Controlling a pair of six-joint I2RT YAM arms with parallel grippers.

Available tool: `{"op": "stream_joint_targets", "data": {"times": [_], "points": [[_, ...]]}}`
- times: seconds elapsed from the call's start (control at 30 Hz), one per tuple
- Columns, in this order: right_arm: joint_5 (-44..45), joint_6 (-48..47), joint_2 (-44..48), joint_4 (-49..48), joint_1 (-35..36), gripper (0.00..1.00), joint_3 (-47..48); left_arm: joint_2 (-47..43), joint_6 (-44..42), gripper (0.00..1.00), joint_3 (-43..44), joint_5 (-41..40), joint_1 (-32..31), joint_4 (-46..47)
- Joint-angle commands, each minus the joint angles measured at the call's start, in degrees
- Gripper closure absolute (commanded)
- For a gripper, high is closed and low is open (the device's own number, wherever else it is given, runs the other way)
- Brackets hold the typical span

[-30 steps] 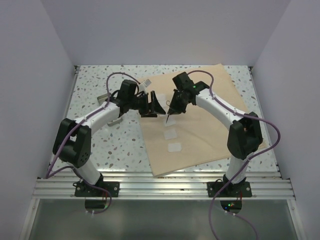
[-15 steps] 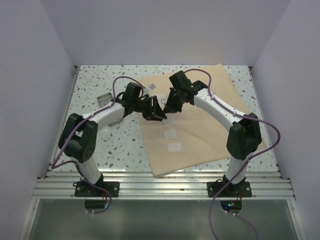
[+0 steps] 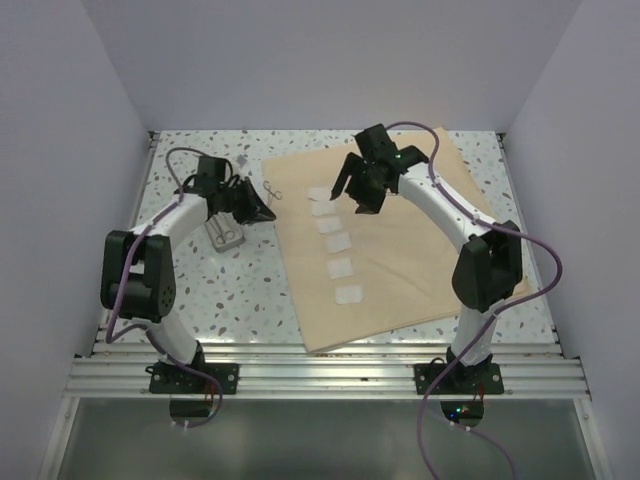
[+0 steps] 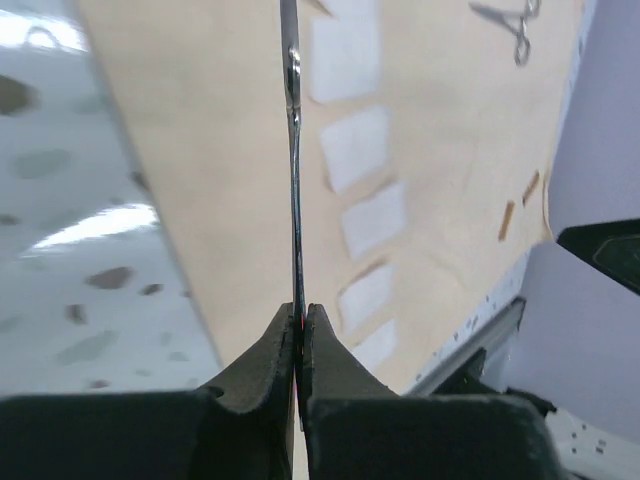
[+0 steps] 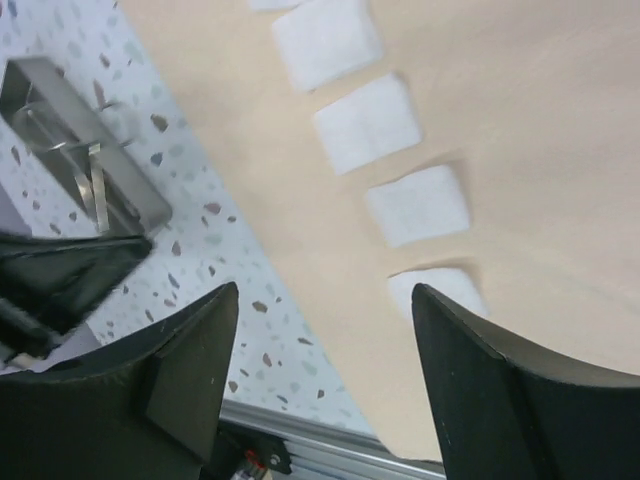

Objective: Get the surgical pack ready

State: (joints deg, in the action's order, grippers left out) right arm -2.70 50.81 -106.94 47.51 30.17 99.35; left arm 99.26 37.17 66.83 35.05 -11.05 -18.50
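Since a second ago we have parted: left gripper point(image 4: 299, 322) back beside the tin point(image 3: 225, 236) at the table's point(image 3: 200, 290) left, clamped on a thin steel instrument point(image 4: 292, 150); right gripper point(image 3: 352, 195) spread open over the gauze squares point(image 3: 338, 242) along the cloth's point(image 3: 420, 250) left edge; handover looks done

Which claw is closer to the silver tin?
Left. The left claw hangs just beside the tin, toward the cloth; the right claw is farther off, above the cloth by the gauze row.
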Motion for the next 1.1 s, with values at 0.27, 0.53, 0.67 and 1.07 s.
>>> {"op": "stream_joint_targets", "data": {"times": [0.27,0.53,0.67,1.07], "points": [[3.1,-5.2,-1.5,3.5,-10.4,0.25,2.7,-0.5,-5.4,1.00,3.5,-10.1,18.2,-10.2],[3.1,-5.5,-1.9,2.9,-12.2,0.25,1.2,4.5,-4.0,1.00,5.7,-10.0,21.3,-10.2],[3.2,-5.9,-2.2,2.9,-12.5,0.25,1.1,5.8,-3.0,1.00,5.9,-9.0,22.1,-8.0],[9.4,2.3,-7.4,2.6,-15.6,0.25,1.9,10.0,-2.8,0.62,7.5,-4.9,22.1,-4.8]]}}
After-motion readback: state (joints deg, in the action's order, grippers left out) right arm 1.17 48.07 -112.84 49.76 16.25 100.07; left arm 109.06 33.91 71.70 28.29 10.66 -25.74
